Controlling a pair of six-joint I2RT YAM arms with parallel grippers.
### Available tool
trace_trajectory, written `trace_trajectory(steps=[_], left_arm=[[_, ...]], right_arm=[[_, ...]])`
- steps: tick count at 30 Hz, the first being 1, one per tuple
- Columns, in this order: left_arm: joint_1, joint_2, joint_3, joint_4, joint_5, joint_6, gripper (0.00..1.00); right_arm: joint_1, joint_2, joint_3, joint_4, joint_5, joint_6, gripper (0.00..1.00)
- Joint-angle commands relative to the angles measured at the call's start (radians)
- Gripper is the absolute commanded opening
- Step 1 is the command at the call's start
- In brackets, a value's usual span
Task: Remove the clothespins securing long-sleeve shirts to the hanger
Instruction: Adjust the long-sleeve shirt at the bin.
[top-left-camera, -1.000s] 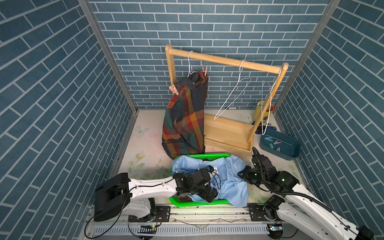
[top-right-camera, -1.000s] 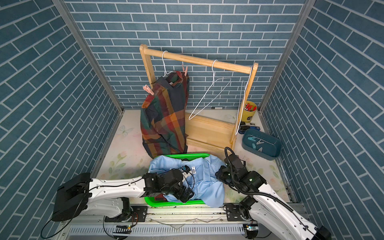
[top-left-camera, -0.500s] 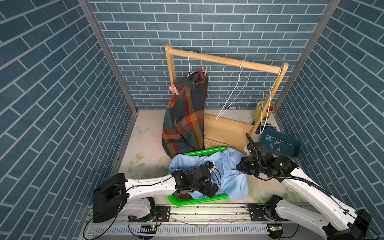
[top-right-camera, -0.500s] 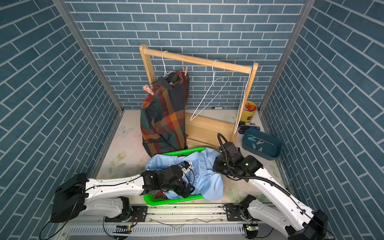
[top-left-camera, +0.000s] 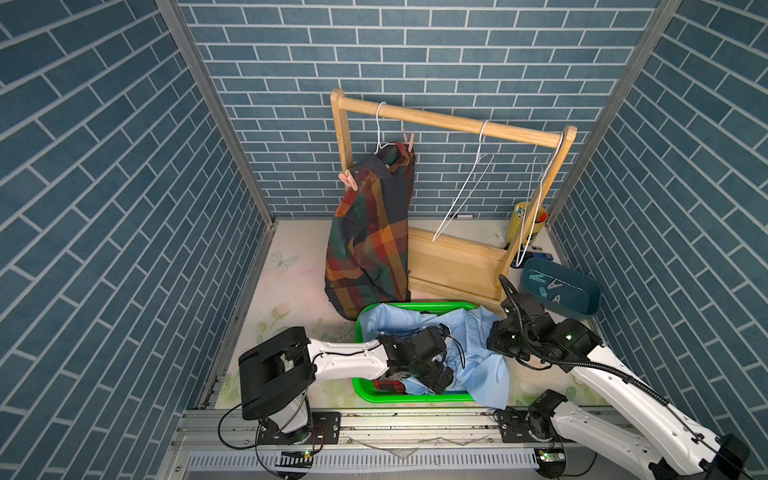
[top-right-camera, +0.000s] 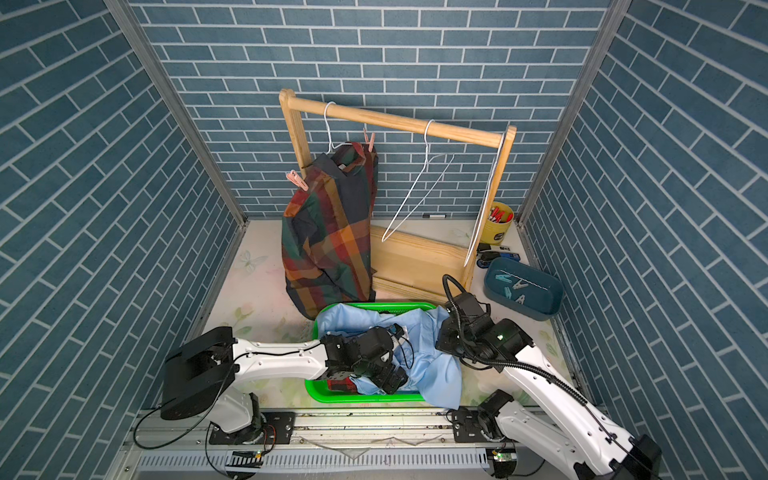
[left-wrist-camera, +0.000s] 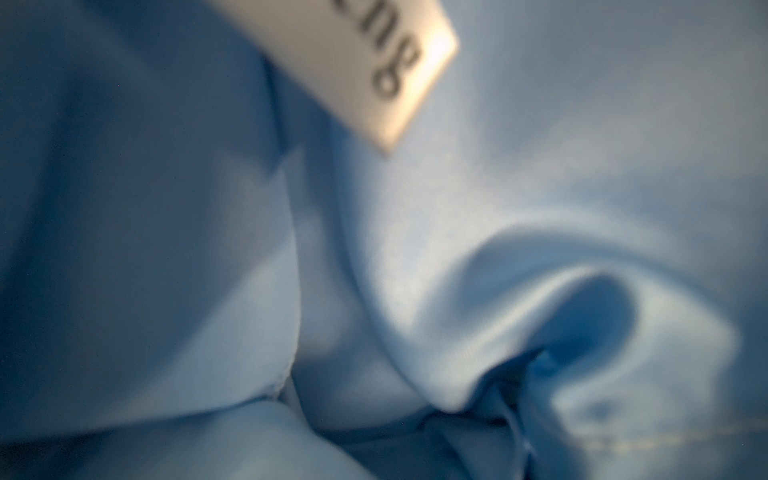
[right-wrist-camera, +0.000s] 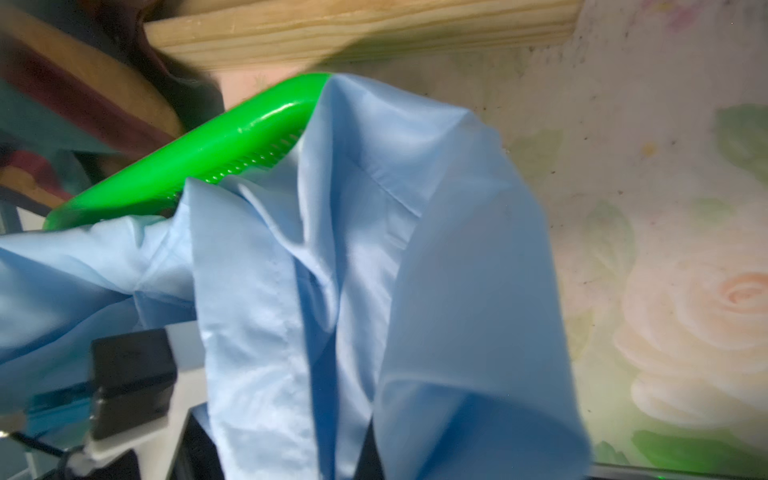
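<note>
A dark plaid shirt (top-left-camera: 370, 232) hangs on a white hanger (top-left-camera: 379, 124). Two pink clothespins hold it, one at the shoulder (top-left-camera: 348, 181) and one by the collar (top-left-camera: 409, 142). The light blue shirt (top-left-camera: 478, 357) lies heaped in a green basket (top-left-camera: 415, 307), over a red-check shirt (top-left-camera: 386, 384). My left gripper (top-left-camera: 436, 376) is pressed into the blue cloth. Its wrist view shows only folds and a white label (left-wrist-camera: 374, 62). My right gripper (top-left-camera: 492, 343) is shut on the blue shirt's edge beside the basket, and the cloth (right-wrist-camera: 332, 270) drapes down from it.
The wooden rack (top-left-camera: 457, 124) carries two bare white hangers (top-left-camera: 465, 195) (top-left-camera: 540, 199). A teal tub (top-left-camera: 582, 309) at the right holds loose clothespins (top-left-camera: 544, 286). A yellow cup (top-left-camera: 525, 226) stands in the back right corner. The rack's wooden base (top-left-camera: 453, 262) lies just behind the basket.
My right gripper lifted the blue shirt, tilting the basket, and still holds it up, while the basket now sits level. The left gripper has stayed buried in the cloth.
</note>
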Motion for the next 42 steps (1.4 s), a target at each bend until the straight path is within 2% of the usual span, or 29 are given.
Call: trace_trajectory(steps=[1,5,9,13,19,26,30,31,33,35,38,42], left_arm=[[-0.004,0.111,-0.008,-0.065,0.025,0.071,0.99],[-0.003,0.134,0.067,-0.099,0.035,0.100,0.98],[-0.004,0.059,0.093,-0.176,0.031,0.112,0.98],[-0.012,-0.048,0.079,-0.279,-0.005,0.115,0.99],[-0.010,-0.273,0.038,-0.392,-0.071,0.081,1.00],[-0.005,-0.402,0.078,-0.507,-0.115,0.080,1.00],[0.015,-0.486,0.131,-0.567,-0.168,0.092,1.00],[0.020,-0.508,0.148,-0.582,-0.194,0.097,1.00],[0.037,-0.556,0.189,-0.623,-0.245,0.108,1.00],[0.072,-0.595,0.234,-0.658,-0.255,0.115,1.00],[0.159,-0.632,0.303,-0.695,-0.230,0.124,1.00],[0.223,-0.681,0.383,-0.715,-0.289,0.175,1.00]], right_arm=[[-0.001,-0.017,0.025,-0.042,0.024,0.017,0.00],[-0.002,0.029,0.073,0.038,0.002,-0.006,0.00],[-0.002,0.139,0.153,0.150,-0.045,-0.026,0.00],[-0.002,0.241,0.162,0.228,-0.105,-0.042,0.00],[0.007,0.312,0.040,0.361,-0.114,-0.033,0.00],[0.074,0.408,-0.108,0.496,-0.091,0.000,0.00],[0.101,0.395,-0.157,0.524,-0.064,0.026,0.00],[0.114,0.369,-0.148,0.506,-0.028,0.022,0.03],[0.146,0.290,-0.099,0.422,0.074,0.003,0.33],[0.161,0.220,-0.057,0.360,0.131,-0.023,0.47],[0.165,0.135,-0.010,0.285,0.162,-0.039,0.63],[0.172,0.070,0.036,0.200,0.165,-0.034,0.71]])
